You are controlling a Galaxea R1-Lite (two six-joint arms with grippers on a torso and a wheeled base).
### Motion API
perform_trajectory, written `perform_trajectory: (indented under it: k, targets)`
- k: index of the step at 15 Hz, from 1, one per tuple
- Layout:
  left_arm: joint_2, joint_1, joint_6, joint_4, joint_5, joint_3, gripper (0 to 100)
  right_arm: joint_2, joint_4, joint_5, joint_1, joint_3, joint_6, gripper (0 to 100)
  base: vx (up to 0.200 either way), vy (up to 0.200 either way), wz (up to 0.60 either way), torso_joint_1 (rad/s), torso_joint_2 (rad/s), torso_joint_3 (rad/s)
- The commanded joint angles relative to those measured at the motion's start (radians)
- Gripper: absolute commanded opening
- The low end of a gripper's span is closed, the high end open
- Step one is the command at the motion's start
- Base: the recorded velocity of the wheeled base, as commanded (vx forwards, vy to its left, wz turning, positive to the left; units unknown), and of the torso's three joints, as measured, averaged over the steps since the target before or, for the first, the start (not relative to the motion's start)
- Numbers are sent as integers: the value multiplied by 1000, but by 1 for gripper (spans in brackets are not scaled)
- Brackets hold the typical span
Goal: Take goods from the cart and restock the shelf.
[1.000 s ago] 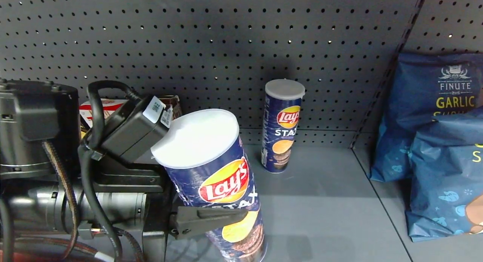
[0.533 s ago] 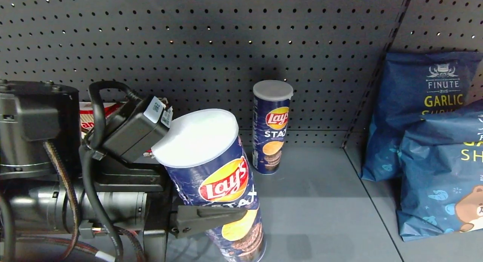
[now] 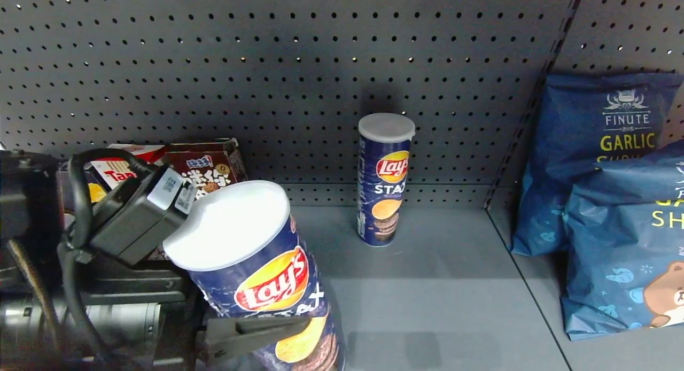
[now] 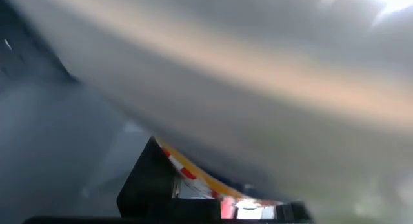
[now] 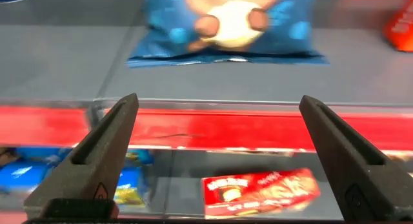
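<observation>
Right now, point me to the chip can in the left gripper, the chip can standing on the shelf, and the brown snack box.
held chip can (image 3: 267, 277): head view, on its front label.
standing chip can (image 3: 385, 184): head view, middle of its body.
brown snack box (image 3: 206, 167): head view, on its front face.
</observation>
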Motion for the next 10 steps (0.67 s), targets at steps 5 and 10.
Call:
perform_trajectory:
  k: [5, 10]
  targets:
    - [-57, 57, 1, -4, 0, 33, 0, 58, -27, 35, 11, -166, -26, 100, 0, 0, 0, 0, 0, 0]
    - [-17, 57, -1, -7, 17, -26, 0, 547, -50, 270, 144, -515, -108, 100, 0, 0, 0, 0, 0, 0]
